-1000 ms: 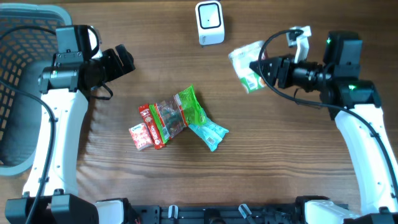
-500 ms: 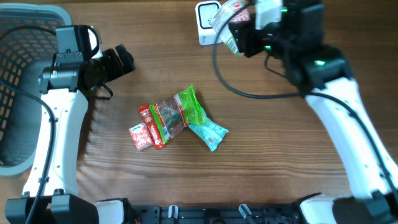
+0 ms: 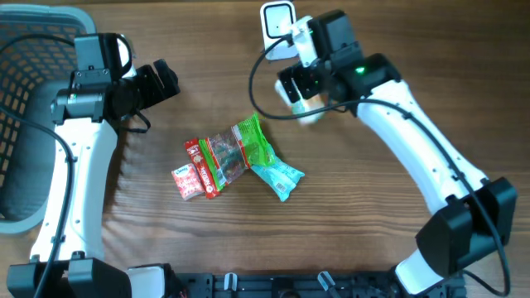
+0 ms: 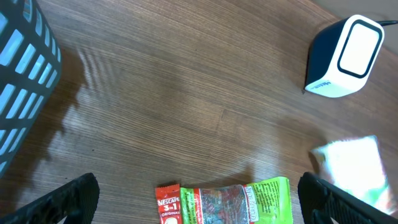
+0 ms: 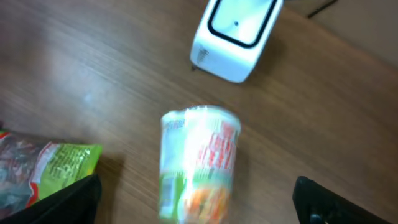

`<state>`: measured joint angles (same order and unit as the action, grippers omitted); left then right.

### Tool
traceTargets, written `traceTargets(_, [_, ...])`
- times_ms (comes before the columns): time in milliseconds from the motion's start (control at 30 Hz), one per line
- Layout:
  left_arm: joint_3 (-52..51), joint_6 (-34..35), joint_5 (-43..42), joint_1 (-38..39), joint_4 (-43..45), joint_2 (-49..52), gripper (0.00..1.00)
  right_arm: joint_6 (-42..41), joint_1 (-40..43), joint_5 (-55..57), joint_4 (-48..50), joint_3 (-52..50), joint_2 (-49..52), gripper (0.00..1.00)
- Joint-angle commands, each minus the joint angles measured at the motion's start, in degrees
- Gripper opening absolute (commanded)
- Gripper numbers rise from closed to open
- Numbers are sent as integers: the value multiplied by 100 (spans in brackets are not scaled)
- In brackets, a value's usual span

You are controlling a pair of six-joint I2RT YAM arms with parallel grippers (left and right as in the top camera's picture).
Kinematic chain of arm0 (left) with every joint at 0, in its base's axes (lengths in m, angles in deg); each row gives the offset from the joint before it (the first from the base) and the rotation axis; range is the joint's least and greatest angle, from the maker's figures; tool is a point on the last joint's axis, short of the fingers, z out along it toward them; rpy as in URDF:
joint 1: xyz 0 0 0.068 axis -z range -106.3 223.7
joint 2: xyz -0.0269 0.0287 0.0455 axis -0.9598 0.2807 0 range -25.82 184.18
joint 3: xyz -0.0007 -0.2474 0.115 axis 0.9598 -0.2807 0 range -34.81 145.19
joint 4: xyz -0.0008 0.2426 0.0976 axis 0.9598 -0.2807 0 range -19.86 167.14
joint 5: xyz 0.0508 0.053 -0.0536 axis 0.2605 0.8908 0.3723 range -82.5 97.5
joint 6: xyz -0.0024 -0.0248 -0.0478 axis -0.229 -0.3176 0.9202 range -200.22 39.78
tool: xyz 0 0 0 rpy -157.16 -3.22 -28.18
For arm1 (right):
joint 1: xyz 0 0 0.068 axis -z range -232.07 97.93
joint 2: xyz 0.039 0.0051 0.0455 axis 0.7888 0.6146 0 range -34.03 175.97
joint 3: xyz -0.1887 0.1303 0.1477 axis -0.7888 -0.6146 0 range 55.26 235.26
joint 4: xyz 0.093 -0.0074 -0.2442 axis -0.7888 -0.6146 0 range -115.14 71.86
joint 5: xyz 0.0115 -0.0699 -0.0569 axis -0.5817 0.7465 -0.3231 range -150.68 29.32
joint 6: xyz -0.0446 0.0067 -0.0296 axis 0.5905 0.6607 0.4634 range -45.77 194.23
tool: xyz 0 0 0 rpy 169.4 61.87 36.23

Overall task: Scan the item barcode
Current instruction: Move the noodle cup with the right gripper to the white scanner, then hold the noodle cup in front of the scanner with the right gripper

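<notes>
Lying blurred on the wooden table [image 5: 74, 74], the cup noodle [image 5: 199, 163] sat just ahead of the right gripper [image 5: 196, 180], its jaws wide apart and empty, long axis twelve-to-six, barcode scanner [image 5: 235, 34] at its twelve o'clock. The left gripper [image 3: 163, 81], jaws likewise apart, stood well off.

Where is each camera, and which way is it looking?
Overhead: above the table, looking straight down on scanner, packets, basket; left arm and right arm show.
Left wrist: on the left arm, looking down at scanner, packets, basket; left fingers show in the bottom corners.
Right wrist: on the right arm, looking down at scanner and cup; right fingers show in the bottom corners.
Shared: both wrist views see the scanner, cup and packets.
</notes>
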<state>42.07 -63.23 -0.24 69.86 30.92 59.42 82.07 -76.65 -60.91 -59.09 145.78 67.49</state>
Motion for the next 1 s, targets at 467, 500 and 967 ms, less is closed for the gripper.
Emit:
traceTargets(467, [33, -72, 15, -42, 15, -37, 100, 1513, 2072, -4811, -678, 70, 1368, 99])
traceTargets(500, [33, -72, 15, -42, 17, -37, 100, 1510, 2006, -4826, -494, 70, 1624, 100])
traceTargets(967, [33, -72, 15, -42, 15, -37, 100, 1620, 1296, -3230, -63, -37, 2258, 100])
